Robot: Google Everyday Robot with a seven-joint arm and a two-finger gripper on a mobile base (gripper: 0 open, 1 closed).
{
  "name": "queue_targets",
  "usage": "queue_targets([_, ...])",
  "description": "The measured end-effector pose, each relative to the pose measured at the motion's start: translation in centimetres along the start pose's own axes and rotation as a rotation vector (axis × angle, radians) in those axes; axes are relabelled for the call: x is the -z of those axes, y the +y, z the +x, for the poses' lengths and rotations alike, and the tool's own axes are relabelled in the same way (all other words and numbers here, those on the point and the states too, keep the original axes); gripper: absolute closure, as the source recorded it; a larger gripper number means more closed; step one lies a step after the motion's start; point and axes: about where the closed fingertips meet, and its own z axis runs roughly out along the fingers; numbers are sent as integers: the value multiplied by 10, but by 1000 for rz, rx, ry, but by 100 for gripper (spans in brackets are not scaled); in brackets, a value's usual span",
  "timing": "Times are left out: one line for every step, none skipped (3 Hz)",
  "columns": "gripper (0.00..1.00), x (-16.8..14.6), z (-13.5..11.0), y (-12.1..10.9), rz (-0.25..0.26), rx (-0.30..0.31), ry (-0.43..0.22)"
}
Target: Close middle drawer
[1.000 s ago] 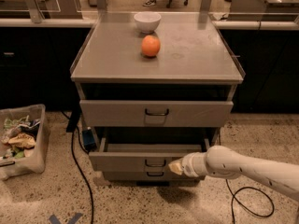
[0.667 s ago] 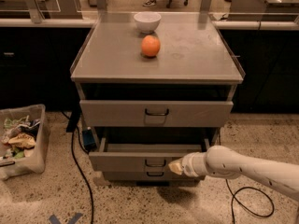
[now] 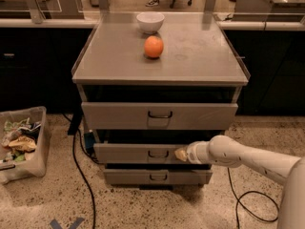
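The middle drawer (image 3: 128, 153) is the second grey front of the cabinet, with a small dark loop handle (image 3: 157, 154). It stands out only a little, its front just ahead of the lowest drawer (image 3: 157, 176). My gripper (image 3: 181, 154) comes in from the right on a white arm (image 3: 238, 156). Its tan tip rests against the middle drawer's front, just right of the handle. The uppermost drawer (image 3: 159, 115) has a taller front and juts out slightly under the cabinet top.
An orange (image 3: 153, 46) and a white bowl (image 3: 150, 21) sit on the cabinet top (image 3: 200, 56). A bin of clutter (image 3: 21, 142) stands on the floor at left. Black cables (image 3: 78, 171) run beside the cabinet on both sides.
The middle drawer has slid back into the cabinet; its tray no longer shows. My gripper has moved forward with its front, staying against it.
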Motion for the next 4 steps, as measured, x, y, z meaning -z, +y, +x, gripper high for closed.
queue_targets([100, 0, 0, 0, 0, 0, 0])
queue_targets([100, -13, 0, -9, 32, -5, 15])
queue_targets([100, -16, 0, -13, 42, -12, 16])
queue_targets([100, -27, -10, -35, 98, -47, -5])
